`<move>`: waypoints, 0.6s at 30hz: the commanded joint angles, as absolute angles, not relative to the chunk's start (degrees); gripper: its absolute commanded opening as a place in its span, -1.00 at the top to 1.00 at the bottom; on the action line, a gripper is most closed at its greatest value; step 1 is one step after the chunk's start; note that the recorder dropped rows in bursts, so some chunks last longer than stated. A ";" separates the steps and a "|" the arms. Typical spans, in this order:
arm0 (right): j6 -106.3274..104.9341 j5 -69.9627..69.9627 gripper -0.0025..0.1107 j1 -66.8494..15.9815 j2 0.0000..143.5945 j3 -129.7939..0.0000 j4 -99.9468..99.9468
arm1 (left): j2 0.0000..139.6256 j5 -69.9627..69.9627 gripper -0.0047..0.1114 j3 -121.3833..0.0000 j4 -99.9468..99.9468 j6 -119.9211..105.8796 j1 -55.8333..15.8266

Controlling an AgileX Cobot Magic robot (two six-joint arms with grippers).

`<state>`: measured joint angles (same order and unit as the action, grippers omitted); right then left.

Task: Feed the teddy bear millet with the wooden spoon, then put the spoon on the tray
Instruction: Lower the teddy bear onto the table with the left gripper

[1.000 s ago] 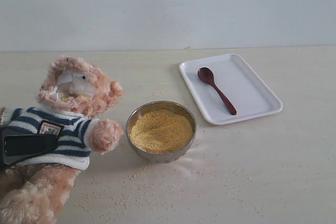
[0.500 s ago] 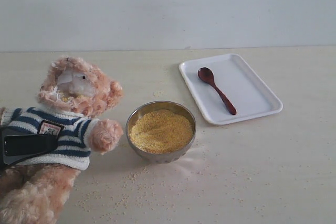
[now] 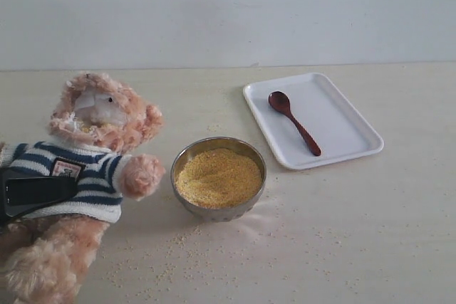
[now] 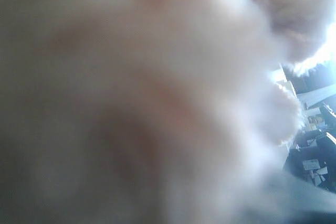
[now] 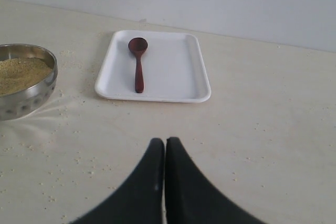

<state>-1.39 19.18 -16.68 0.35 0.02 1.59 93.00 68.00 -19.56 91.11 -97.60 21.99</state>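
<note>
One wooden spoon lies flat on the one white tray, upper right of the frame. It looks light, stiff and smooth, likely to skid, so pinch the slim handle. One metal bowl of millet sits mid-frame. The one teddy bear, soft and squashy, is lower left, with the left gripper clamped on its striped middle. The right gripper has its fingers pressed together, empty

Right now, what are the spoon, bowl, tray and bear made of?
Spoon: likely wood, dark reddish-brown and smooth with a soft sheen.
Bowl: metal, probably steel; its wall is shiny with reflections.
Tray: probably plastic; it is plain white and smooth, with moulded rounded corners.
Bear: plush fabric with fluffy light-brown fur, in a knitted-looking striped shirt.
</note>
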 commanded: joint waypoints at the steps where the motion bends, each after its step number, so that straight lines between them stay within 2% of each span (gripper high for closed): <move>1: -1.86 18.74 0.96 -16.51 0.00 0.00 2.06 | 92.95 69.96 0.83 -20.04 95.52 -97.03 22.14; 15: -1.84 18.74 0.96 -16.51 0.00 0.00 2.06 | 91.81 69.65 0.83 -20.25 90.76 -94.71 22.14; 18: -1.84 18.74 0.96 -16.51 0.00 0.00 2.06 | 89.49 64.55 0.83 -20.25 90.12 -92.84 22.14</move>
